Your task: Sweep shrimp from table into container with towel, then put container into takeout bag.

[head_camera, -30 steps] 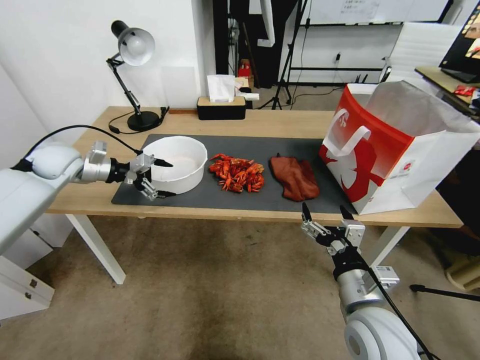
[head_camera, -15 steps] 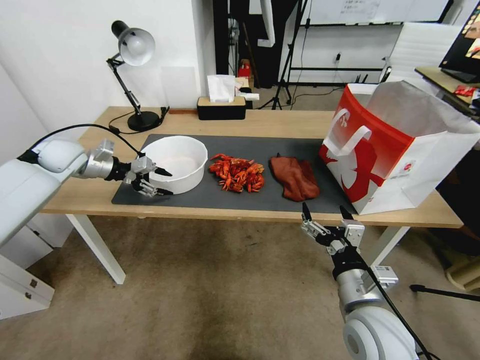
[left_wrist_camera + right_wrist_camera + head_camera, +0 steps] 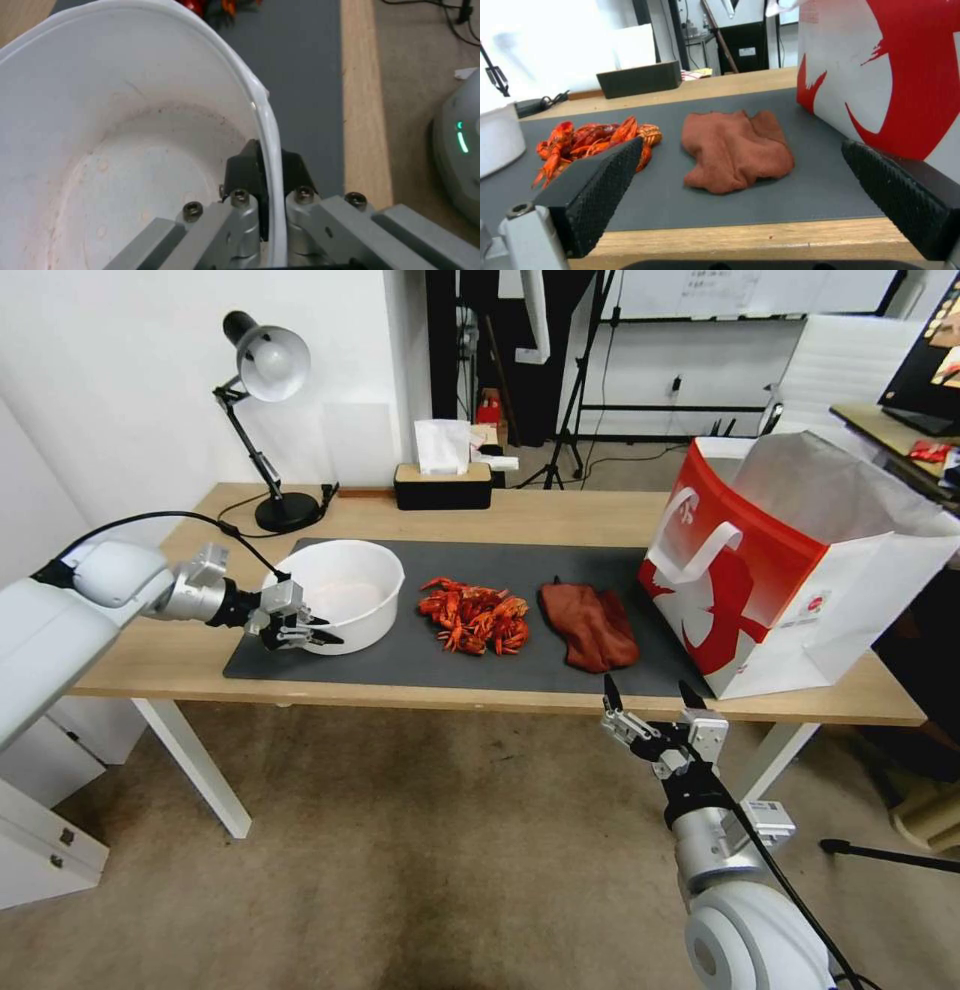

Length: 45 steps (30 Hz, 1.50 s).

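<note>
The white container [image 3: 345, 595] stands at the left end of the dark mat [image 3: 560, 665] on the table [image 3: 560, 515]. My left gripper [image 3: 315, 632] is shut on its near rim; the left wrist view shows the rim [image 3: 270, 123] pinched between the two fingers. The red-orange shrimp [image 3: 475, 617] lie piled mid-mat, just right of the container. Right of them is the rust-red towel [image 3: 590, 625], crumpled. The takeout bag [image 3: 790, 560] stands open at the table's right end. My right gripper [image 3: 650, 695] hangs open just in front of the table's front edge, facing the towel [image 3: 735, 150] and shrimp [image 3: 592, 140].
A desk lamp [image 3: 265, 370] and a tissue box [image 3: 443, 480] stand along the table's back edge. The bag's red front [image 3: 895, 75] rises close to the right of the towel. Bare mat lies in front of the shrimp and towel.
My left gripper has closed from open onto the container's near rim. The container has shifted slightly left and looks a little tilted. The right arm has not moved.
</note>
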Motion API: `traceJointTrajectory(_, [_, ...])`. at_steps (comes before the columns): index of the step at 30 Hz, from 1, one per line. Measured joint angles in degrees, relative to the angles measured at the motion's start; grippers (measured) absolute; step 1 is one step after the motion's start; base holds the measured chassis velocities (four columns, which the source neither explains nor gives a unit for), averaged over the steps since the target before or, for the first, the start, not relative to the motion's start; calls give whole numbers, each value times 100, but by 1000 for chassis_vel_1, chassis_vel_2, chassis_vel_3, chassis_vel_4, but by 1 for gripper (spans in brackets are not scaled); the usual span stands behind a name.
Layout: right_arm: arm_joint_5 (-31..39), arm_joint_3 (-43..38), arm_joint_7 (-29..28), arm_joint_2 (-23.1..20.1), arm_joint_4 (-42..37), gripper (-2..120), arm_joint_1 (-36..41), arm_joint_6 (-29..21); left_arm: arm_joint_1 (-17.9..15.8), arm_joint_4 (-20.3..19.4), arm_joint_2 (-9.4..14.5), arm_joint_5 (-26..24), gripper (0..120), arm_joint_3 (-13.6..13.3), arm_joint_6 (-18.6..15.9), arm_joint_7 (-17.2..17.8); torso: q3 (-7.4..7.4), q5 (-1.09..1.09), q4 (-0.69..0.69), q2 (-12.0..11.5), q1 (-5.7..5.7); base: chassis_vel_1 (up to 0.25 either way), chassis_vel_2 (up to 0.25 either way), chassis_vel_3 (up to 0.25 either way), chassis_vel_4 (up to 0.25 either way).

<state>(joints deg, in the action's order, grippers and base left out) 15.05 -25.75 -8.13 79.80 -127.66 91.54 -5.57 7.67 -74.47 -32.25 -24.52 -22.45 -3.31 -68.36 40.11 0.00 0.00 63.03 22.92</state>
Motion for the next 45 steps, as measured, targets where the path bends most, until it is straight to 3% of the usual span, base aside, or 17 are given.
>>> traceJointTrajectory(5, [-5,3,0,5,14,100,-7,2,118,-349,33,-44,0,159,125,-204,0,0,-1,0,0,0,0,0,0])
traceJointTrajectory(11, [-19,14,2,16,44,100,-19,6,471,-1418,206,-274,0,526,159,-483,0,0,0,0,-1,0,0,0,0])
traceJointTrajectory(13, [-22,17,3,16,46,100,-19,6,516,-1594,248,-290,0,561,156,-515,0,1,-1,0,-1,0,0,0,0])
traceJointTrajectory(16, [-30,22,7,17,47,100,-21,7,729,-2393,420,-328,0,640,159,-624,0,1,0,0,-1,0,0,0,0])
traceJointTrajectory(17, [-30,22,7,17,47,100,-21,7,729,-2393,420,-328,0,640,159,-624,0,1,0,0,-1,0,0,0,0])
traceJointTrajectory(19, [-40,25,10,13,48,100,-20,7,1014,-3168,581,-318,0,641,179,-752,-1,1,0,0,-2,0,0,0,0])
traceJointTrajectory(23, [-43,25,11,8,48,100,-21,7,1246,-3592,705,-241,0,546,236,-809,-1,1,0,0,-1,0,0,0,0])
traceJointTrajectory(26, [-48,25,13,4,46,100,-16,7,1792,-4055,811,15,0,531,308,-869,-1,0,0,-1,-1,0,0,0,0])
traceJointTrajectory(27, [-48,25,13,4,46,100,-16,7,1792,-4055,811,15,0,531,308,-869,-1,0,0,-1,-1,0,0,0,0])
traceJointTrajectory(31, [-86,25,15,3,46,100,-12,7,2416,-4247,804,296,0,578,362,-878,-1,1,0,0,-1,0,0,0,0])
traceJointTrajectory(33, [-120,34,15,5,46,100,-12,7,2754,-4156,676,481,0,597,440,-869,-1,0,1,0,-2,0,0,0,0])
traceJointTrajectory(36, [-135,36,15,2,45,100,-12,3,2954,-3936,476,704,0,618,537,-854,-1,-1,0,-1,-1,0,0,0,0])
traceJointTrajectory(37, [-135,36,15,2,45,100,-12,3,2954,-3936,476,704,0,618,537,-854,-1,-1,0,-1,-1,0,0,0,0])
traceJointTrajectory(40, [-141,27,16,-21,36,100,-12,-5,2944,-3377,122,967,0,570,742,-806,0,-1,-1,0,-1,0,0,0,0])
traceJointTrajectory(45, [-142,13,15,-24,20,100,-3,-8,2775,-2840,-111,1119,0,508,872,-761,0,0,-1,-1,0,0,0,0,0])
